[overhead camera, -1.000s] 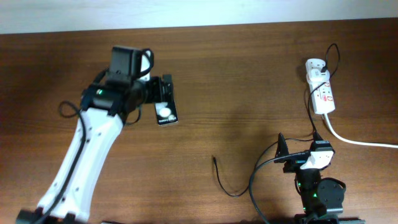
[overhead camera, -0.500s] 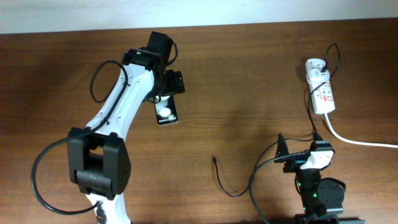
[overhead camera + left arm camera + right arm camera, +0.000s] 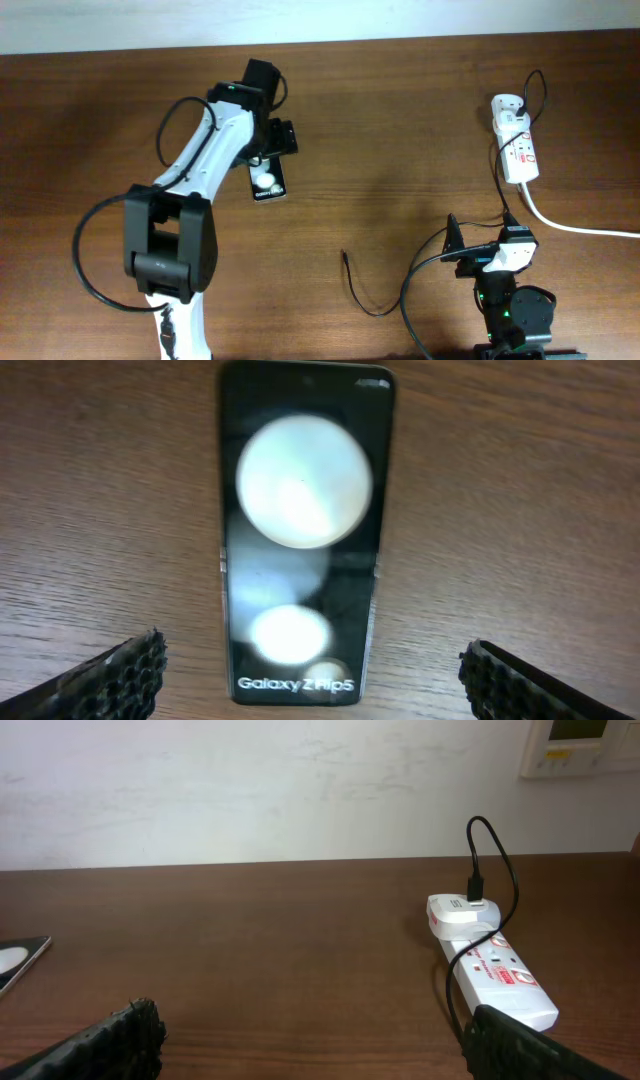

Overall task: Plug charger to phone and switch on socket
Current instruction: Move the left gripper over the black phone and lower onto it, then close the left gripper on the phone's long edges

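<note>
The phone (image 3: 267,183), black and glossy, lies flat left of the table's middle; in the left wrist view (image 3: 295,540) it shows two white glints and small lettering. My left gripper (image 3: 273,139) hovers above its far end, open and empty, with its fingers (image 3: 110,680) wide on either side of it. The charger's thin black cable (image 3: 358,295) curls at front centre, its tip free on the table, and runs to the white adapter (image 3: 507,103) plugged into the socket (image 3: 521,152). My right gripper (image 3: 482,245) is open and empty at front right.
The socket's thick white cord (image 3: 580,228) runs off to the right edge. In the right wrist view the socket (image 3: 500,982) and adapter (image 3: 458,910) lie ahead to the right, the phone's corner (image 3: 20,960) shows at far left, and a pale wall stands behind the table.
My left arm has swung and changed posture, and its gripper has shifted a little right above the phone's far end. The phone, cable and right arm have not moved.
</note>
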`<action>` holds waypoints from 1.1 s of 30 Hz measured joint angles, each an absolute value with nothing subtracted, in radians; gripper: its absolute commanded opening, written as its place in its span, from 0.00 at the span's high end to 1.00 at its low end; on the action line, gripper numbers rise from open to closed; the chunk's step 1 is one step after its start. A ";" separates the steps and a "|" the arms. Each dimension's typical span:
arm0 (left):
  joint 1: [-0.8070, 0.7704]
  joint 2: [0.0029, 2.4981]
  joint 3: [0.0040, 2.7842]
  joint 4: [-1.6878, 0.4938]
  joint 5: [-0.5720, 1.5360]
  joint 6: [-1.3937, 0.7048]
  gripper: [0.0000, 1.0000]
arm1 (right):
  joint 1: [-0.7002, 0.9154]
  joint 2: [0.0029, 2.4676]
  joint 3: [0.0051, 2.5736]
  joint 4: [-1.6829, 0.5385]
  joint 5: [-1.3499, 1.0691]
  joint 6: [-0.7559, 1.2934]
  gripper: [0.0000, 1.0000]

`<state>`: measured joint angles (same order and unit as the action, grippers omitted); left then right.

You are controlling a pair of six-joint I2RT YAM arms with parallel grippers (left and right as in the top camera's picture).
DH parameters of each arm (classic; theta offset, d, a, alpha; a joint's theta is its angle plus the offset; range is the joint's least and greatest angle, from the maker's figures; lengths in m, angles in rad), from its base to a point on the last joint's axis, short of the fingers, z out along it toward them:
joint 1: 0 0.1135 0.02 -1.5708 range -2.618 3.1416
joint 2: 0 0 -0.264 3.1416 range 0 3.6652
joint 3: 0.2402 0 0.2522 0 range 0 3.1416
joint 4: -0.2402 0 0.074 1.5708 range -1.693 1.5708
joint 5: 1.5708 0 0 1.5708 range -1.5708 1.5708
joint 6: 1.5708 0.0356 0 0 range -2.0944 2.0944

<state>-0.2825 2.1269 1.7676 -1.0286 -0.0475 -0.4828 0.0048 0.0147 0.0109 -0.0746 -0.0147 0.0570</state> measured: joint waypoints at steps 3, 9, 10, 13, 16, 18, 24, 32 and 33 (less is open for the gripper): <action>-0.179 2.127 1.768 -1.024 0.044 -0.453 0.01 | 0.005 0.015 0.011 -0.075 -0.015 0.057 0.01; -0.167 2.127 1.768 -1.030 0.074 -0.411 0.00 | 0.005 0.015 0.011 -0.075 -0.015 0.057 0.01; -0.190 2.127 1.769 -1.021 0.072 -0.411 0.00 | 0.005 0.015 0.011 -0.075 -0.015 0.057 0.01; -0.206 2.131 1.800 -1.056 0.071 -0.411 0.00 | 0.005 0.015 0.011 -0.075 -0.015 0.057 0.01; -0.204 2.173 1.922 -1.171 0.029 -0.411 0.01 | 0.005 0.015 0.011 -0.075 -0.015 0.057 0.01; -0.205 2.206 1.930 -1.168 0.021 -0.412 0.01 | 0.005 0.015 0.011 -0.075 -0.015 0.057 0.01; -0.255 2.240 1.933 -1.143 0.017 -0.412 0.01 | 0.005 0.015 0.011 -0.075 -0.015 0.057 0.01; -0.262 2.346 1.934 -1.137 -0.006 -0.412 0.01 | 0.005 0.015 0.011 -0.075 -0.015 0.057 0.01; -0.262 2.346 1.934 -1.136 -0.011 -0.412 0.01 | 0.005 0.015 0.011 -0.075 -0.015 0.057 0.01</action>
